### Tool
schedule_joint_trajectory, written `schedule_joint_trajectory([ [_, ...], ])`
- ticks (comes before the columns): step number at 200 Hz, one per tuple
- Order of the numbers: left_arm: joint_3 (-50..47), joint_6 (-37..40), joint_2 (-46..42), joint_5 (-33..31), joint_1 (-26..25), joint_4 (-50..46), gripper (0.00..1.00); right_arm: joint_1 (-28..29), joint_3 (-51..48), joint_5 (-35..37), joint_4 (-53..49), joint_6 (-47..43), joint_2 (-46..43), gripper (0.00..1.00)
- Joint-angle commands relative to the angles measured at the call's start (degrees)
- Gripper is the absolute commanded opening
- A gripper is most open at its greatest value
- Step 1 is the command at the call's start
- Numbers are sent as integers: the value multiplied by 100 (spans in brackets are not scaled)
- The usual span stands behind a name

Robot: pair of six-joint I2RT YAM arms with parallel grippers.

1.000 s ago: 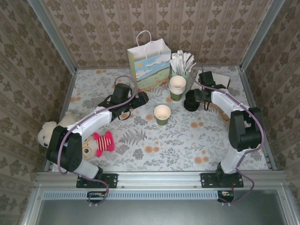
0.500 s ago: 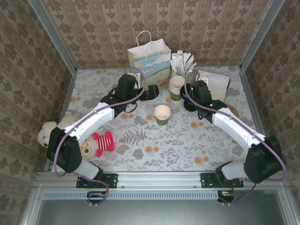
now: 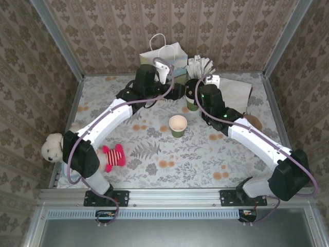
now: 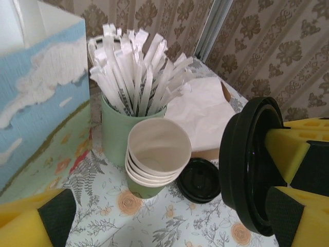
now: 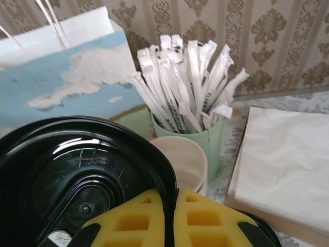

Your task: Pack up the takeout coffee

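**A:** Which step is this?

**B:** The lid stage, I'd judge. The right tool (image 5: 172,203) is pinched tight on the rim of the black lid (image 5: 87,175), holding it on edge above the surface. The left tool (image 3: 179,91) faces it, jaws spread wide and gripping nothing.

**A:** And the cup?

**B:** A stack of cups shows behind that lid. A lone green cup (image 3: 178,125) stands open behind both tools, toward their bases.

**A:** Next move?

**B:** Probably levelling the lid and pressing it squarely onto that cup. Only then the gift bag (image 4: 41,98), just beyond the left tool.

**A:** How does the lid look?

**B:** Round, glossy black and faintly scuffed, with a raised rim and a shaped recess in its face.
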Motion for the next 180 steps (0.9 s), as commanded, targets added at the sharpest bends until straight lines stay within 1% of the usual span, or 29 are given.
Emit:
schedule_joint_trajectory([
  [1,242,-133,97,209,-1,-124,92,97,414,-157,127,13,66,9],
  [16,234,-301,150,546,-5,-3,87,167,592,-124,32,10,310,9],
  [37,231,-504,168,530,1,89,84,240,715,-140,-33,3,429,9],
  [49,291,-510,200,680,12,54,81,268,769,-132,-77,0,476,9],
  [61,371,-498,242,799,17,-24,71,279,798,-150,-120,25,509,9],
  [73,386,-577,273,694,12,-74,54,288,806,-177,-142,78,509,9],
  [77,359,-607,273,649,17,-52,49,288,811,-191,-160,98,509,9],
  [92,225,-653,265,655,12,143,38,288,833,-335,-207,129,481,10],
  [102,147,-600,240,729,21,267,33,268,838,-619,-219,90,463,13],
  [114,111,-464,213,740,23,306,27,157,806,-1374,-158,-74,442,23],
  [119,111,-361,211,732,25,296,24,86,855,-1719,-241,-152,453,27],
  [123,125,-279,213,711,21,255,22,42,922,-1865,-378,-202,468,30],
  [136,237,-22,248,660,39,35,14,-51,1099,-2050,-778,-446,515,37],
  [148,388,194,307,758,56,-211,9,-159,1182,-2176,-1011,-592,518,39],
  [157,472,349,340,837,57,-353,8,-255,1217,-2368,-1096,-688,513,42],
  [180,604,635,376,991,57,-641,8,-450,1291,-2594,-1246,-968,469,46],
])
